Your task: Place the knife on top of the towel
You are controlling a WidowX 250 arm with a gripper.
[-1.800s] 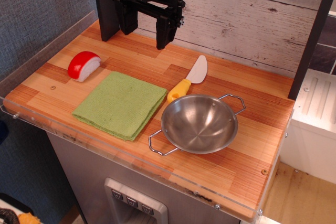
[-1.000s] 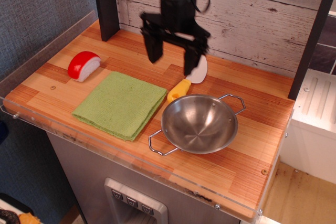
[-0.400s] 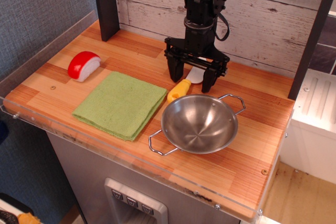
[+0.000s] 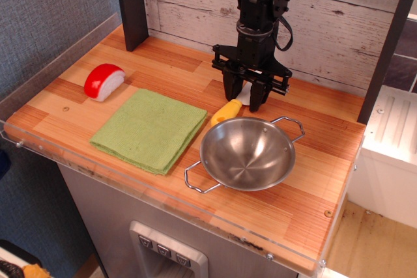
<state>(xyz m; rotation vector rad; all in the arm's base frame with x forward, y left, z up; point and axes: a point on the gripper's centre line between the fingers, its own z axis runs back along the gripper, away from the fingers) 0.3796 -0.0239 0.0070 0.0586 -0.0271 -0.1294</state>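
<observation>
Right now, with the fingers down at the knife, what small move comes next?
Probably close the fingers on the knife: they straddle its white blade, the yellow handle pokes out toward the towel, and nothing is lifted yet.

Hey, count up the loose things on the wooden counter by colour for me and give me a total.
Green: 1, the towel
Yellow and white: 1, the knife, its blade mostly hidden by the claw
Red and white: 1, the rounded toy food piece
Silver: 1, the steel bowl
Total: 4
</observation>
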